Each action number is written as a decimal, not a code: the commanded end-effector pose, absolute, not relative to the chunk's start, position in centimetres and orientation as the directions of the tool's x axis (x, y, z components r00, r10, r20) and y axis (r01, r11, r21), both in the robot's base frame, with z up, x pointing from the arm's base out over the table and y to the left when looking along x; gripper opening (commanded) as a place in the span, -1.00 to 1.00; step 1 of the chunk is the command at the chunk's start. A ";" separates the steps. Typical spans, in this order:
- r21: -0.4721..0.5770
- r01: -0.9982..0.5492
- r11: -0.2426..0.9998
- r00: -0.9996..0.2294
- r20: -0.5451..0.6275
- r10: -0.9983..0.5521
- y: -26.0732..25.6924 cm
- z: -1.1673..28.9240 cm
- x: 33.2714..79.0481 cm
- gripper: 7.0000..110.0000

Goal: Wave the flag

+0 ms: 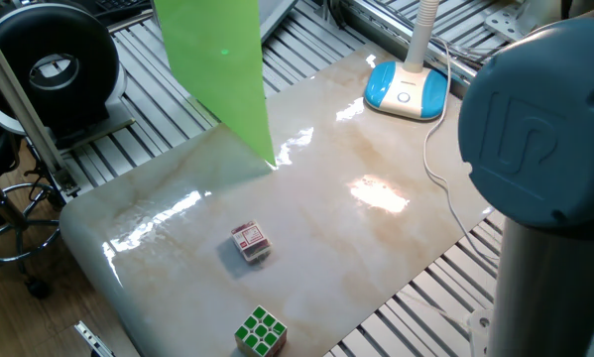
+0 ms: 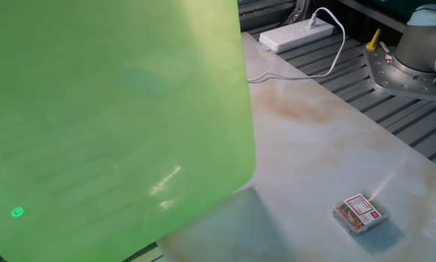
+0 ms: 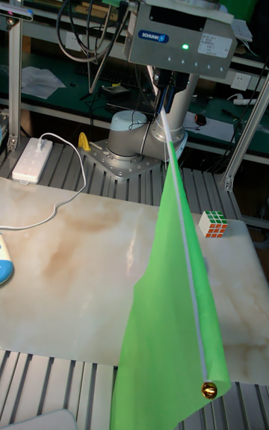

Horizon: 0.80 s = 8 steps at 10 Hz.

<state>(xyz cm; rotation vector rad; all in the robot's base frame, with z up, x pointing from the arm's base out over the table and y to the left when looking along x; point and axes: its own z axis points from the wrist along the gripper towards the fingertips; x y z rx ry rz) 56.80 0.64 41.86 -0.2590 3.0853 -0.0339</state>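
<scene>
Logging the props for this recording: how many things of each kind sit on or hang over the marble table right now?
Puzzle cubes: 1, a green-and-white puzzle cube.
Small boxes: 1, a red-and-white labelled box.
Flags: 1, the lime-green cloth flag on a thin white stick, hanging over the table from the gripper.
Lamp bases: 1, the blue-and-white lamp base.
Total: 4

Fingers [image 3: 166, 101] pinched shut under the downward-pointing wrist.
</scene>
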 end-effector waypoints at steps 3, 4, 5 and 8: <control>-0.036 -0.176 0.984 -0.984 0.027 -0.175 0.1 41.9 55.1 -1.00; -0.031 -0.171 0.985 -0.985 0.038 -0.170 0.2 41.9 54.8 -1.00; -0.023 -0.167 0.986 -0.985 0.043 -0.166 0.4 41.9 54.6 -1.00; -0.025 -0.161 0.987 -0.986 0.040 -0.160 0.4 41.9 54.7 -1.00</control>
